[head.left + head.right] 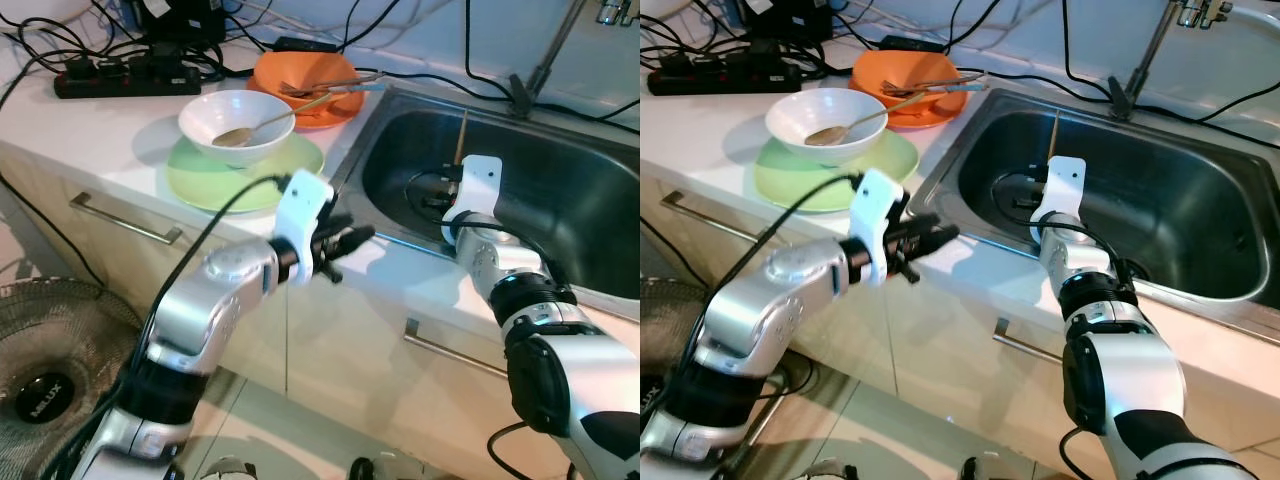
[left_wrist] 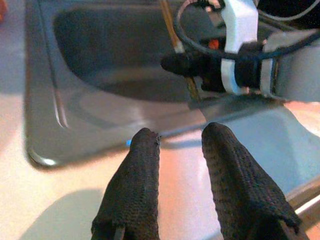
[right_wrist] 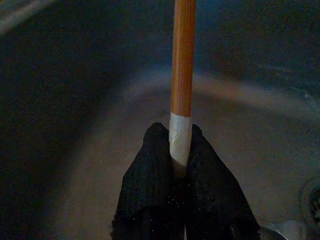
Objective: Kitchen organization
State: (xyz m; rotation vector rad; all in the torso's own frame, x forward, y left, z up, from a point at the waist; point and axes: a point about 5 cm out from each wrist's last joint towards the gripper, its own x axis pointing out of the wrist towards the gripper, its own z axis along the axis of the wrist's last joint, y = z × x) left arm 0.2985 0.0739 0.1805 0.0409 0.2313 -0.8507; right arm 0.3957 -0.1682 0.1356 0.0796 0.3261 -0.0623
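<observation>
Inside sink (image 1: 560, 190), right pincer (image 3: 180, 150) grips chopstick (image 3: 183, 60).

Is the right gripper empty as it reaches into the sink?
No: the right gripper is shut on a thin orange stick with a white-wrapped end, held over the sink basin.

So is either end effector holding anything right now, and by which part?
The right end effector is shut on a thin orange stick, pinching its white-wrapped end, over the sink. The left end effector is open and holds nothing.
</observation>
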